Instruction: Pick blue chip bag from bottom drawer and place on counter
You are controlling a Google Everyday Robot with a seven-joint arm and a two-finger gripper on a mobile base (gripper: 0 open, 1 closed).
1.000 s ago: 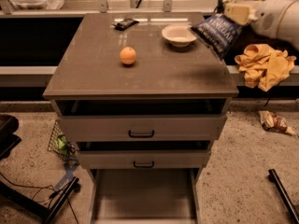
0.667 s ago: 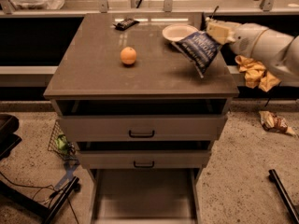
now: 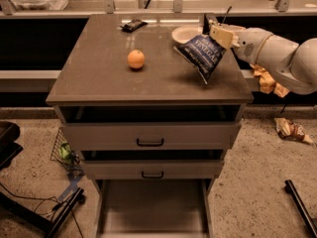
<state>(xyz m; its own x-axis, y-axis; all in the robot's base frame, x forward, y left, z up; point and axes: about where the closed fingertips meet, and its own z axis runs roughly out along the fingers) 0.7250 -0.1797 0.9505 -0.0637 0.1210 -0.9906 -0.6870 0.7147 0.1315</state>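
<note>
**Q:** Position of the blue chip bag (image 3: pixel 203 56)?

**A:** Out of the drawer, over the right rear of the bench (image 3: pixel 148 83). It is tilted at the gripper (image 3: pixel 218 33), with the jaws opening at its top edge. The low corner is at or just above the stone; cannot tell which.

**Q:** Why was it held so?

**A:** Judgement: a top-edge pinch let the bag dangle, so it can go down corner-first and lie flat. The arm reaches in from beyond the right edge.

**Q:** Neighbours?

**A:** White bowl (image 3: pixel 184 33) just behind the bag. Orange (image 3: pixel 135 59) well apart to the left. Black wrapper (image 3: pixel 132 25) near the back edge.

**Q:** Surface, room?

**A:** Flat matt grey-brown top, with bare space in front of the bag. Bottom drawer (image 3: pixel 151 209) stands open below. Speckled floor. Yellow cloth (image 3: pixel 265 81) under the arm, another snack bag (image 3: pixel 291 129) on the floor at right.
</note>
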